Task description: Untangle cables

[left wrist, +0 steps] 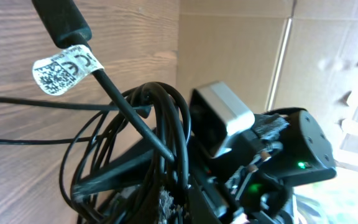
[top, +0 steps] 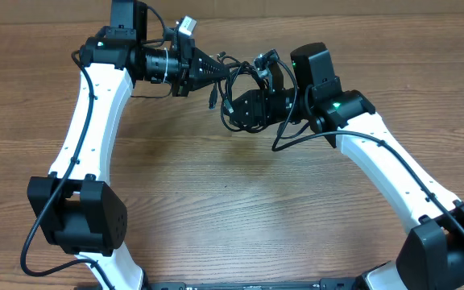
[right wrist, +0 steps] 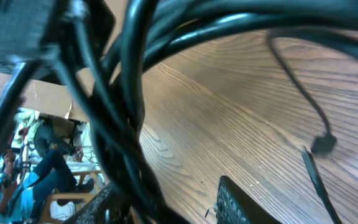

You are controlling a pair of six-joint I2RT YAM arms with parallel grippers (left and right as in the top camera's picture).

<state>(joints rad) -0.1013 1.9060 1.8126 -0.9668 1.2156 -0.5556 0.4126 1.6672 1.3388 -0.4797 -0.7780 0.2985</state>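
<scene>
1. Overhead view. The only view showing both arms whole.
   - The left gripper and right gripper meet above the far middle of the wooden table.
   - The cables hang between them as a tangled black loop, lifted off the wood.
   - One plug end dangles below.
   - The left jaws are closed on the loop's edge.
   - The right fingertips are lost in black against black.

2. Left wrist view. Close detail that the overhead lacks.
   - The cables are coiled in several turns.
   - A thicker plug sleeve carries a white printed label.
   - Behind them are the other arm's grey-faced block and a cardboard wall.
   - The left gripper's own fingers are cut off at the bottom edge, beneath the coil.

3. Right wrist view. Very near and blurred.
   - The cables fill the left and top of the view.
   - One strand trails to a small plug over the table.
   - A finger shows at the bottom, and its partner is dim.
   - The fingers stand apart with the bundle running down between them. I cannot tell whether they pinch it.
</scene>
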